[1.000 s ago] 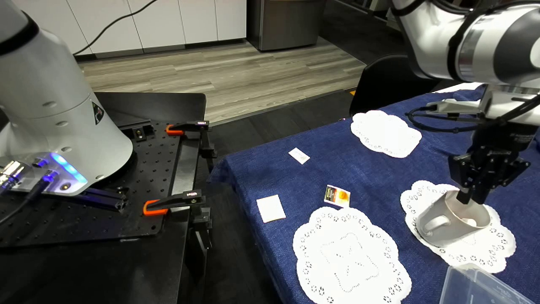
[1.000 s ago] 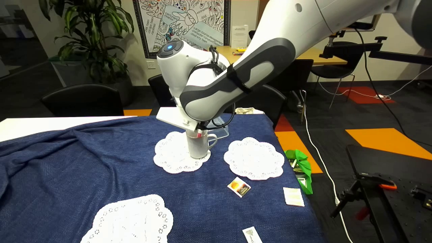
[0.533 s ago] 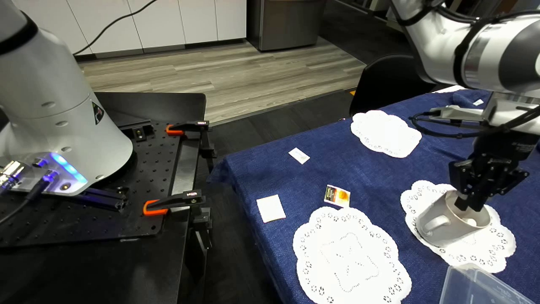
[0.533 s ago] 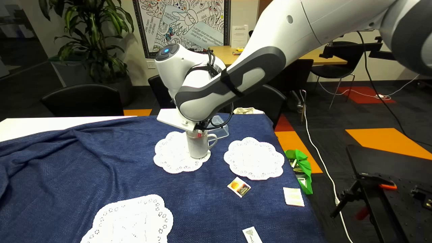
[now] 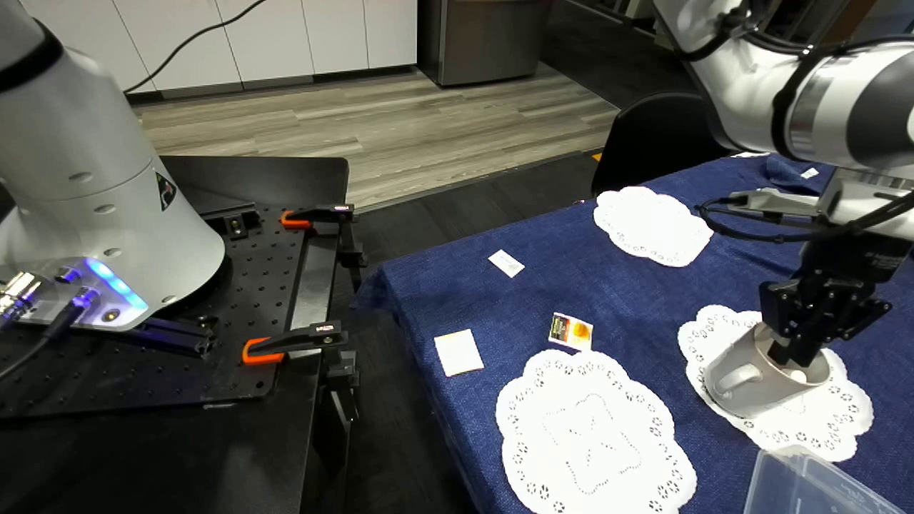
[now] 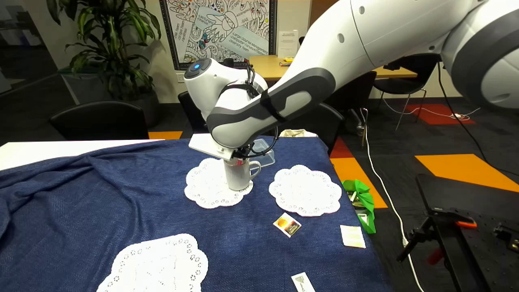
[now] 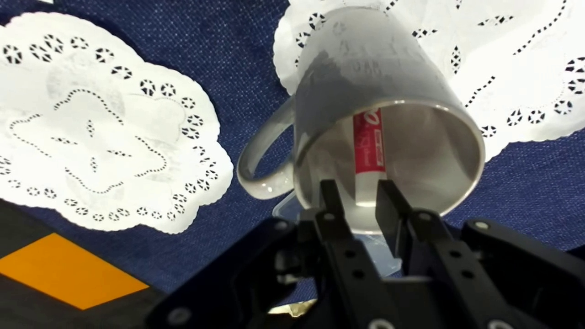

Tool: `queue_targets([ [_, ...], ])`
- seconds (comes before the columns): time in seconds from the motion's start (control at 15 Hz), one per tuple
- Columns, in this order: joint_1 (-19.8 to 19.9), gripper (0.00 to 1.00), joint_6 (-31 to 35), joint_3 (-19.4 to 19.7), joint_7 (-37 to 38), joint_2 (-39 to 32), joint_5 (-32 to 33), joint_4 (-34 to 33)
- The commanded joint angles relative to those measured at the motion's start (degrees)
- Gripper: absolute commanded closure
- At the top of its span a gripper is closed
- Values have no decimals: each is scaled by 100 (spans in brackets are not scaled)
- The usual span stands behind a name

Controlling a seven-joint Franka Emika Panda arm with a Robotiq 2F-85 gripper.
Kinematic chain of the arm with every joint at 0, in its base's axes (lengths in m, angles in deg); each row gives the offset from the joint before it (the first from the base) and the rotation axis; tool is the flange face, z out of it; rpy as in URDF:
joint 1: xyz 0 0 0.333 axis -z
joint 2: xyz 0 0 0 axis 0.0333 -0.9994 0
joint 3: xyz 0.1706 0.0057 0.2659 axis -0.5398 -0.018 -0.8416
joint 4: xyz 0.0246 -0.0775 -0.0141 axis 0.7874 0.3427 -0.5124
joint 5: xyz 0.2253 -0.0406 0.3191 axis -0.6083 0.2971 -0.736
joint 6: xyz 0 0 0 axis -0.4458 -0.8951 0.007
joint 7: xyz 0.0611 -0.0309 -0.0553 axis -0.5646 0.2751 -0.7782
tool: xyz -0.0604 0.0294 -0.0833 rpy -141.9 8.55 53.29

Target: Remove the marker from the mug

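Observation:
The off-white mug (image 5: 739, 396) stands on a white lace doily and also shows upright in an exterior view (image 6: 237, 177). The wrist view looks into its mouth, past its outer wall (image 7: 361, 73). The marker (image 7: 368, 141) leans inside the mug, red with a white end towards me. Its white end shows in an exterior view (image 5: 797, 375), and a bit of red shows at the rim in an exterior view (image 6: 240, 162). My gripper (image 7: 356, 186) is open, its fingertips at the mug's mouth (image 5: 789, 355). The marker's white end appears between the fingers, nearer the right one.
A doily (image 5: 842, 421) lies under the mug, with more doilies (image 5: 593, 435) (image 5: 651, 227) on the blue cloth. A clear plastic container (image 5: 814, 485) stands close beside the mug. Small packets (image 5: 571, 332) (image 5: 458, 353) lie nearby. The mug's handle (image 7: 265, 183) sticks out to one side.
My gripper has moved down, and its fingertips have come lower into the mug's mouth. The mug and the things on the cloth have not moved.

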Motion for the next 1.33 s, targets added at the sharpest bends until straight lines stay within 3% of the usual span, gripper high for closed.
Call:
queue_targets([
  [0.0,87,72,-275,-61,-269,-251,-155,-503],
  [0.53,89,71,-426,-50,-300,-563,-147,-930],
  [1.0,100,52,-681,-31,-287,-828,-126,-1352],
  [1.27,131,60,-908,-21,-270,-1022,-116,-1656],
])
